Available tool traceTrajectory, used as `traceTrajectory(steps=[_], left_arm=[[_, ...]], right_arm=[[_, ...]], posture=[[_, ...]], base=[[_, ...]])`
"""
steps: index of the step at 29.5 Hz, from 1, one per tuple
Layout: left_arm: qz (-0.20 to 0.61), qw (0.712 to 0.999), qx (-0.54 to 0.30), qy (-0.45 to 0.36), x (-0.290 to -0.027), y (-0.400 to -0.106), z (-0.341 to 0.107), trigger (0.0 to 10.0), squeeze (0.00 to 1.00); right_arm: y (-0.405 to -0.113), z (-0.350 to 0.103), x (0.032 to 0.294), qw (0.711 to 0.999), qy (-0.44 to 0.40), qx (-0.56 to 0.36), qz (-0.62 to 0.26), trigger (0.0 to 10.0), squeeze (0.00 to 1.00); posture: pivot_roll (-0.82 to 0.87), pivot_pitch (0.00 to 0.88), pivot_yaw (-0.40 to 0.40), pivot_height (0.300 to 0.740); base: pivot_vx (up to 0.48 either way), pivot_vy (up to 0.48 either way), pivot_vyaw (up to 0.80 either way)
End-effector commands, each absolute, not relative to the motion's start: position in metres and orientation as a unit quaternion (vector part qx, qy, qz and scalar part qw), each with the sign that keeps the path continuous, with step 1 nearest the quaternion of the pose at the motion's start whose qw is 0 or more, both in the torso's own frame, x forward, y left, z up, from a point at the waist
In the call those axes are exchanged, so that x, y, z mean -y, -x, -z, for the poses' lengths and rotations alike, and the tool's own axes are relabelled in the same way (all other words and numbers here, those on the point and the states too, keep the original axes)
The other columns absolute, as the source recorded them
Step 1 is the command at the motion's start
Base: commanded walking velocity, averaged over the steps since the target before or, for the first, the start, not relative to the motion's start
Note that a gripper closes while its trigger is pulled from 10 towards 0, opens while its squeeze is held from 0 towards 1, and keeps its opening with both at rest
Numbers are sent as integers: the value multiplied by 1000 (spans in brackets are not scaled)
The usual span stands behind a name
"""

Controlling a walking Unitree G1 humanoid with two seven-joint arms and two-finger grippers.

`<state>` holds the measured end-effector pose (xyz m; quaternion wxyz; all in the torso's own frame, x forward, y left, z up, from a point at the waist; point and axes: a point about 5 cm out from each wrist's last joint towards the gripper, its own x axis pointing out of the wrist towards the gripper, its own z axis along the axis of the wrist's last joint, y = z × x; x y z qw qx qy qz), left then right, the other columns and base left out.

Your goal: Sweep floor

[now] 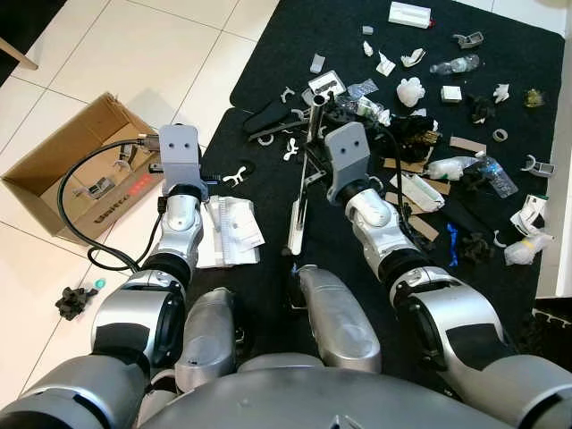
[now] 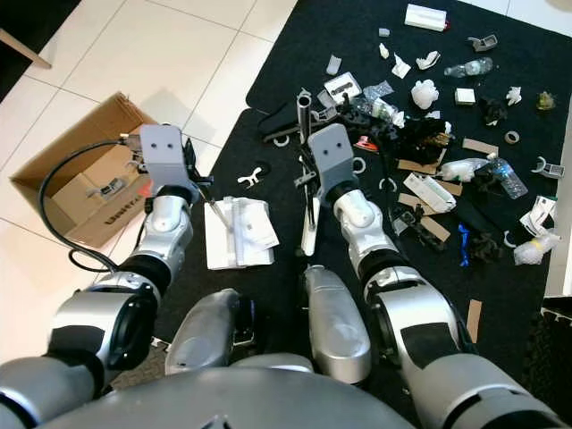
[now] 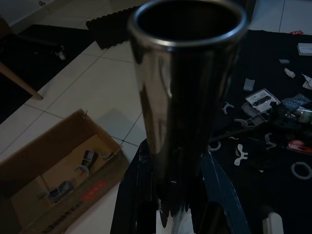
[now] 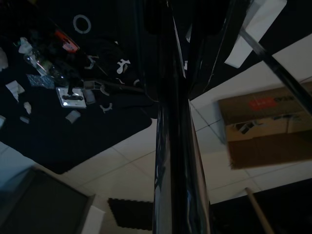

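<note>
Both hands clench stiff, light, slippery metal poles, the left hand (image 3: 175, 204) its pole (image 3: 187, 97) end, the right hand (image 4: 180, 29) a broom handle (image 4: 178, 161), litter (image 1: 420, 89) at one o'clock.

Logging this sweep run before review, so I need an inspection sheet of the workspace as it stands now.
Surface: white tiled floor with a black mat laid on it.
Job's things: metal dustpan handle in the left end effector; dark pole in the right end effector.
Clutter: plastic bottles, white clips, cardboard scraps and wrappers strewn over the mat.
End effectors: each shut on its pole.
Cables: black cable looping beside the left arm.
Surroundings: open cardboard box holding small items.
</note>
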<state>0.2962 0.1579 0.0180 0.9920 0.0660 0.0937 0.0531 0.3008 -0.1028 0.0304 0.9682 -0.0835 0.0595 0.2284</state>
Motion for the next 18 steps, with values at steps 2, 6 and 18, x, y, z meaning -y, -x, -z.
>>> traceTrajectory(steps=[2,6,18], left_arm=[[-69,982,-139,-105,-176,-282,-1,10000,0],[-71,982,-140,-104,-176,-282,-1,10000,0],[-70,982,-141,-101,-172,-282,-1,10000,0]], right_arm=[[-297,-25,102,961,94,-72,-250,10000,0],[-295,-24,93,952,88,-77,-282,10000,0],[-287,-23,60,930,47,-96,-352,10000,0]], posture=[[-11,71,20,740],[-10,74,16,740],[-9,80,9,740]], base=[[0,0,0],[0,0,0],[0,0,0]])
